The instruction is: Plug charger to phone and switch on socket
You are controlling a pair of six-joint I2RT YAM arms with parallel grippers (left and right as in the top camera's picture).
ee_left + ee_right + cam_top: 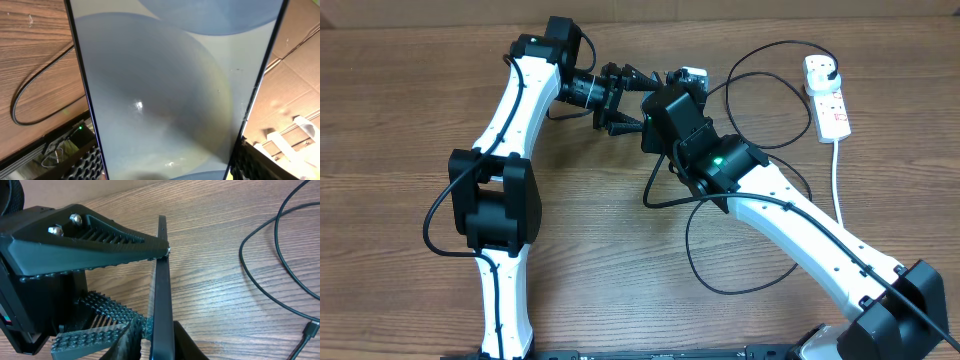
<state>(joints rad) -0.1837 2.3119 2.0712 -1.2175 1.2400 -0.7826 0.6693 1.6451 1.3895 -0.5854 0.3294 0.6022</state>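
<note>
Overhead shows my left arm climbing from 7 o'clock, folding at the elbow near 9, then turning at 11 so my left gripper [630, 98] points toward 3 o'clock. My right arm stretches from 5 o'clock up toward 12, and its wrist meets the left gripper above the wooden table [410, 90].

My left fingers [85, 167] are clamped on the two long sides of the phone [165, 90], whose screen fills the left wrist view. From the right wrist the phone stands edge-on. My right gripper [162, 349] shows only as dark shapes at 6 o'clock beside that edge, and I cannot tell whether it grips.

The charger [241, 252] loops across the table, its connector [311, 328] lying loose at 4 o'clock in that view. The socket [828, 98] sits at 2 o'clock overhead, with a white plug [823, 68] in it.
</note>
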